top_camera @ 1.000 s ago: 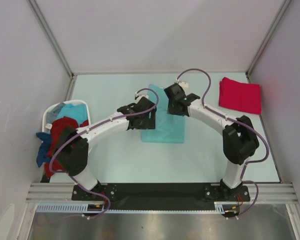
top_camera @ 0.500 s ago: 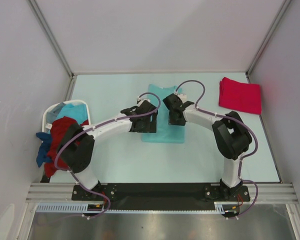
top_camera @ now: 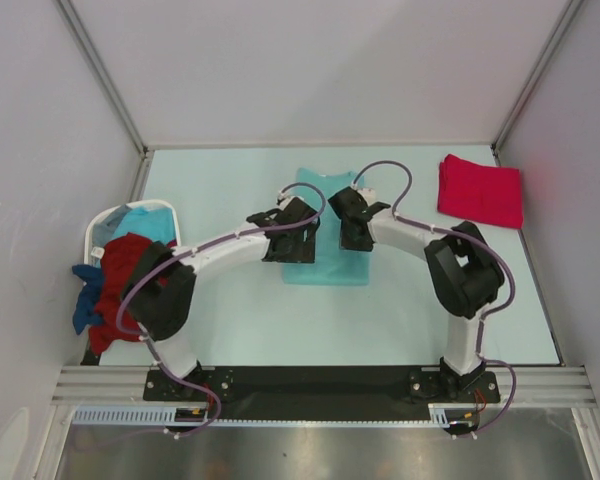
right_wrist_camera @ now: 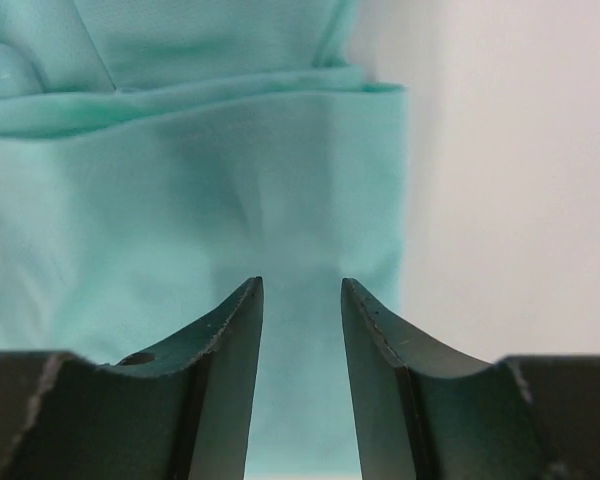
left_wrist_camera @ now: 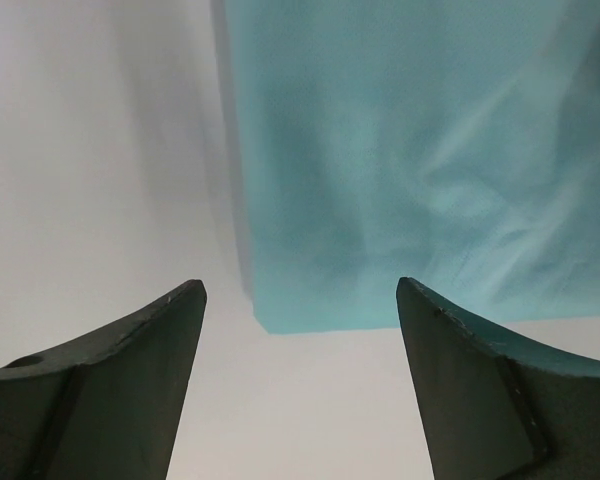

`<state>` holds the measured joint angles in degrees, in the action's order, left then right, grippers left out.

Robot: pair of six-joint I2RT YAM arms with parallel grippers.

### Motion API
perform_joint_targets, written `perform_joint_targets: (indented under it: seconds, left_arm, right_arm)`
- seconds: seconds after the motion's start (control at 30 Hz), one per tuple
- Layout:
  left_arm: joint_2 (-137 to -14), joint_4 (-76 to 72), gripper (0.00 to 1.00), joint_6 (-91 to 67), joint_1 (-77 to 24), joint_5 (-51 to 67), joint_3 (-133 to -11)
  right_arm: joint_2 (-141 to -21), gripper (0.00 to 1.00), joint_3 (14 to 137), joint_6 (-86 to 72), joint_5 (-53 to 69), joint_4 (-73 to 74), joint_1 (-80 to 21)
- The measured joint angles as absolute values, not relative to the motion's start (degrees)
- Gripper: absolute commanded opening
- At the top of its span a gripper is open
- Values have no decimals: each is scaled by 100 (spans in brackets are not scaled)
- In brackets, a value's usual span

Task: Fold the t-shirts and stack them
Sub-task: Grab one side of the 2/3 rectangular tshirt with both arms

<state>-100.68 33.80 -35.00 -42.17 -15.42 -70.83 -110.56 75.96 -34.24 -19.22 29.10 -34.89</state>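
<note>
Basket, 9 o'clock: we see a white plastic laundry basket [top_camera: 92, 236] at the left edge of the pale table [top_camera: 230, 320]. A crumpled dark red shirt [top_camera: 130, 258], a blue shirt [top_camera: 84, 305] and a light blue shirt [top_camera: 148, 226] are heaped in and over it, none of them folded.

Left gripper: the left gripper [left_wrist_camera: 300, 292] hovers above the near-left corner of the teal shirt. Its jaws are spread wide and hold nothing.

Teal shirt, centre toward 12 o'clock: the light teal short-sleeved cloth t-shirt [top_camera: 325, 268] lies flat on the table as a long narrow rectangle. Layered edges show at its far end, so we judge the side folds done and the crosswise fold not yet made.

Right gripper: the right gripper [right_wrist_camera: 302, 288] sits at 3 o'clock of the left one, over the shirt's right side. Its jaws are parted by a narrow gap, and we see no cloth pinched between them.

Red shirt, 2 o'clock: a bright pinkish-red cloth shirt [top_camera: 480, 190] lies folded into a neat square near the far right corner, well apart from the teal shirt.

Progress: we count one shirt finished, one partly folded and three waiting in the basket. The stack so far is that single red square.
</note>
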Motion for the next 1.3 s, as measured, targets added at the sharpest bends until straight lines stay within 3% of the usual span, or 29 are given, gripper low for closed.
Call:
perform_joint_targets:
  seconds: [0.27, 0.43, 0.77, 1.3]
  left_arm:
    - [-7937, 3334, 84, -3588, -4368, -1841, -6427]
    - [-7607, 3223, 84, -3837, -4567, -1861, -5828]
    - [-8068, 3179, 85, -4307, -5216, -1754, -4915]
    - [-8300, 3030, 86, -4348, -5236, -1916, -5275]
  right_arm:
    - [-9017, 43, 7249, -3463, -2418, 3459, -3673]
    - [-8261, 43, 6753, -3754, -2620, 3662, -4060]
    - [-8206, 44, 5035, -4482, -2596, 4003, -4582]
    - [-8475, 44, 5336, -4521, -2547, 3697, -4668]
